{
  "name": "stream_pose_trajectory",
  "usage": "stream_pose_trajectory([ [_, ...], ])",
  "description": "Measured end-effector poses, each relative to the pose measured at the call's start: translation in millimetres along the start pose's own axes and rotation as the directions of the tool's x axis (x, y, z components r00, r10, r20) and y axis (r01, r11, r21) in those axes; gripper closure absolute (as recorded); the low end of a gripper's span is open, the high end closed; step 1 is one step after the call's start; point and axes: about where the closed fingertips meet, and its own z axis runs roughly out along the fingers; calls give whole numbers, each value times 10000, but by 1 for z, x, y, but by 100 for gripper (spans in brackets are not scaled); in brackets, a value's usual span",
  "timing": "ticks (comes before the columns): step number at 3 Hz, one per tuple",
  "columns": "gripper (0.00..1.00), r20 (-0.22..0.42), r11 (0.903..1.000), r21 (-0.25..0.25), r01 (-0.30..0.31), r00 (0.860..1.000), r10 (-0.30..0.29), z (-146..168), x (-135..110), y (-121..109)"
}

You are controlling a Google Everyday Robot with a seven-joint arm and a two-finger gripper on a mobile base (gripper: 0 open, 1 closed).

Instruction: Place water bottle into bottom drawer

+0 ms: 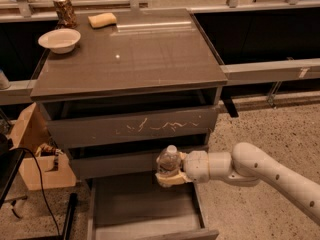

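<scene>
The water bottle (169,160) is a small clear ribbed bottle with a white cap. It stands upright in my gripper (169,174), which is shut on its lower body. The white arm reaches in from the right. The bottle hangs in front of the middle drawer front, above the back right part of the bottom drawer (142,211). That drawer is pulled open and shows a wide bare grey interior.
The cabinet top (135,49) carries a white bowl (59,39), a brownish can (64,11) and a yellow sponge (102,19). The scratched upper drawer (135,127) sits slightly open. A cardboard box (35,154) and a black cable stand on the floor at left.
</scene>
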Motion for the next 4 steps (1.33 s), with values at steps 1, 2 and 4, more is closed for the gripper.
stream_pose_trajectory([
  [1,100,24,9998,-219,-22,10000,22,14,33,2],
  [2,100,177,9990,-442,-4,9998,11,34,79,9],
  [4,100,569,9985,-443,-326,9978,351,76,176,14],
])
